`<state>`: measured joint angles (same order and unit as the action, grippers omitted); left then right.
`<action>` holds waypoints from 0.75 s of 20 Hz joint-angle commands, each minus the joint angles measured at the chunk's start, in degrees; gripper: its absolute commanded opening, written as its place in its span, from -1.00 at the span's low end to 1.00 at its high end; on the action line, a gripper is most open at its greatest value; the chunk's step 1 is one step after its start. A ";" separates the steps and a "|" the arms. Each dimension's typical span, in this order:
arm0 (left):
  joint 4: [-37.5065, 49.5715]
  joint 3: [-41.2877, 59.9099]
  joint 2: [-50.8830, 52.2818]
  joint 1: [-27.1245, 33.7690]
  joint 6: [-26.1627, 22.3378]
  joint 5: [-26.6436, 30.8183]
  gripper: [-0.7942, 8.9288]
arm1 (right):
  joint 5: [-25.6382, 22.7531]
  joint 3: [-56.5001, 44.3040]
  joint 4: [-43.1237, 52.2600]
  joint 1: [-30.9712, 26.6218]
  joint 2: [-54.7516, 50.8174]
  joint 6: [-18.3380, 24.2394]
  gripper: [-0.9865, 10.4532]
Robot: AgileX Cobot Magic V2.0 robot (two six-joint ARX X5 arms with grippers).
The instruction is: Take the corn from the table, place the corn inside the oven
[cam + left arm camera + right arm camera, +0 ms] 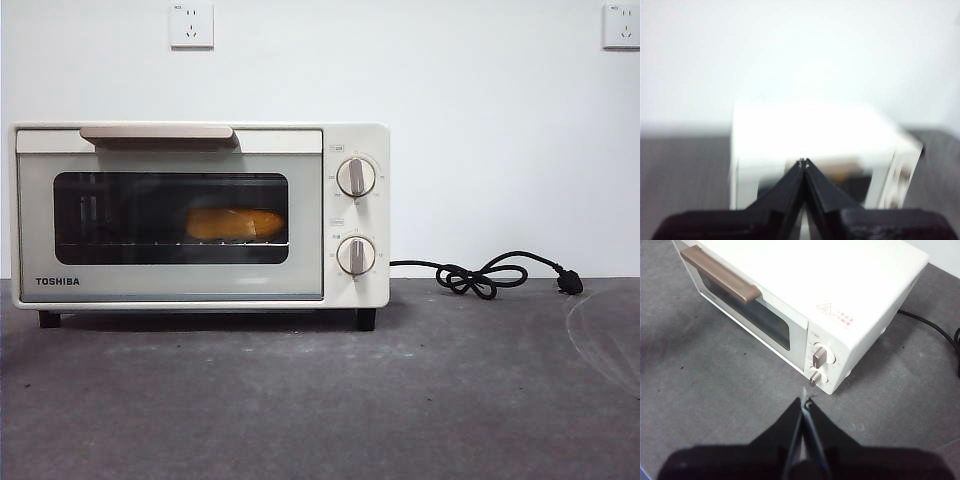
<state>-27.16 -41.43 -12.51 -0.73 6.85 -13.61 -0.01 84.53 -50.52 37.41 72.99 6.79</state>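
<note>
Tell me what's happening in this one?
Nothing is being handled right now. The corn lies on the rack inside the oven, seen through the glass of its closed door. Both grippers are shut and empty: the left gripper hangs in front of the oven, the right gripper above the table near the knobs. The cord lies unplugged.

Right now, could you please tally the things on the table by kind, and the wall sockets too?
Oven, door shut: 1
Corn, inside the oven behind the glass: 1
Oven knobs: 2
Black power cord, plug lying on the table: 1
Wall sockets: 2
Total: 7
</note>
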 commanded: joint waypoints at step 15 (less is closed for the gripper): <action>18.84 33.57 12.13 -1.20 -12.79 -3.80 -0.84 | -0.07 0.07 0.31 0.02 0.24 -0.59 -0.85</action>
<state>-8.05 -8.69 -0.62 -1.69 -4.80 -17.61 -0.03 84.55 -50.52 37.41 72.99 6.79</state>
